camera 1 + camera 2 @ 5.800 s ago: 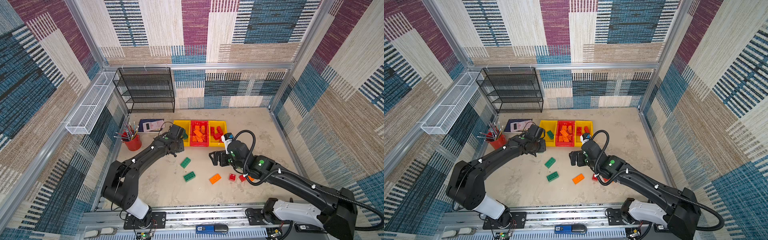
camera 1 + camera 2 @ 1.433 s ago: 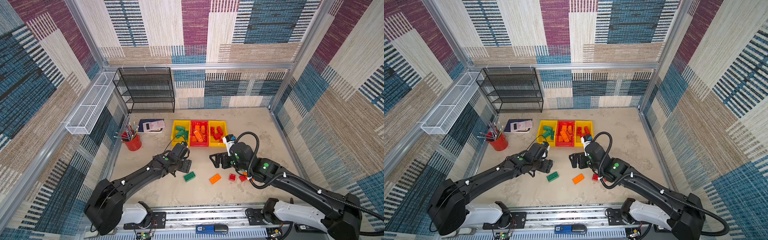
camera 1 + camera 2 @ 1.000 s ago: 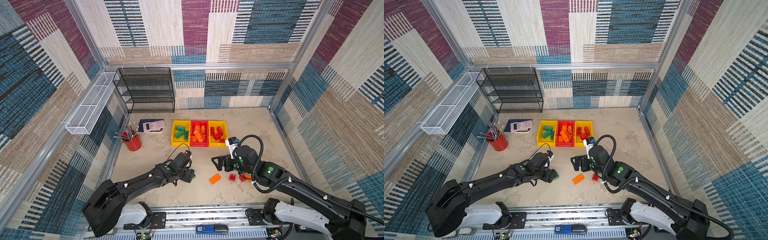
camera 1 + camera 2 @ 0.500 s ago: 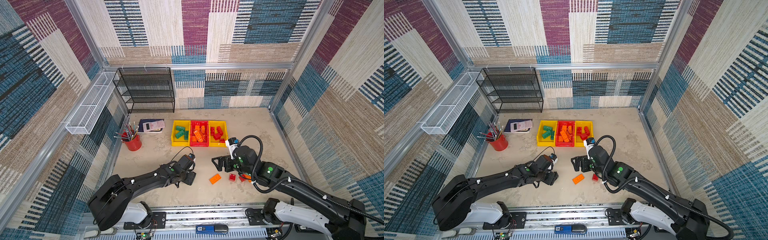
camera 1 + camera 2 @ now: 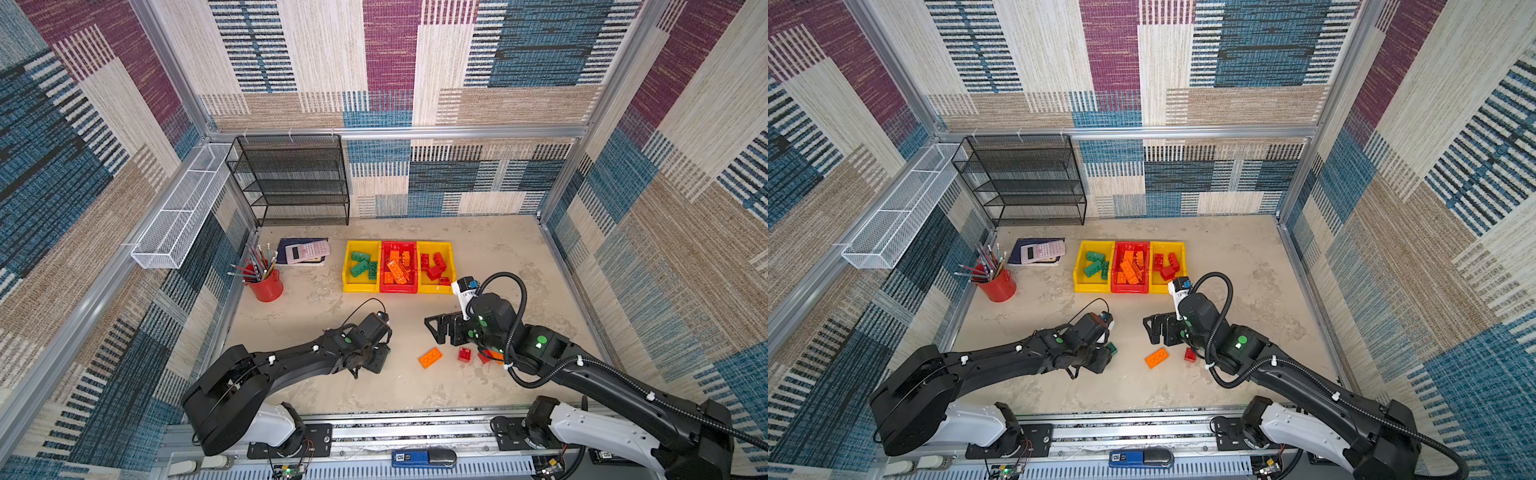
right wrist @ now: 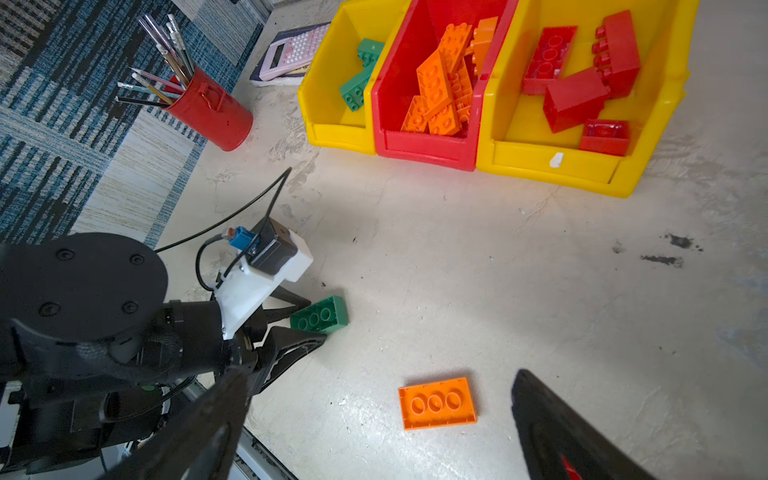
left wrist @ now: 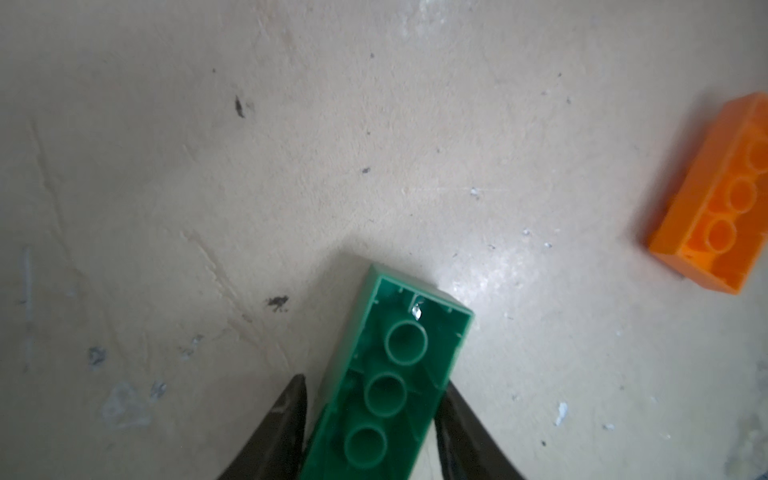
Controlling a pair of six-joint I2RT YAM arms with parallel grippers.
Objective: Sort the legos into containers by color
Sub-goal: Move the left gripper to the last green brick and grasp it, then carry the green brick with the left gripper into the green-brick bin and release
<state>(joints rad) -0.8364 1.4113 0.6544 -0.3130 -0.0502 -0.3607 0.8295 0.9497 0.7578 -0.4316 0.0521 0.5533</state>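
Note:
An upside-down green lego lies on the table, and my left gripper is shut on its long sides. In a top view only a corner of it shows past the left gripper. My right gripper hangs open above the table, with an upside-down orange lego below it, touching neither finger. A small red lego sits by the right arm. Three containers stand in a row: a yellow one with green legos, a red one with orange, a yellow one with red.
A red pencil cup and a calculator on a notebook sit left of the containers. A black mesh rack stands at the back left, and a white wire basket hangs on the left wall. Another red and orange piece peeks from under the right arm.
The left gripper came down from the containers to the last green lego on the table and its jaws narrowed onto it. The right arm has barely moved.

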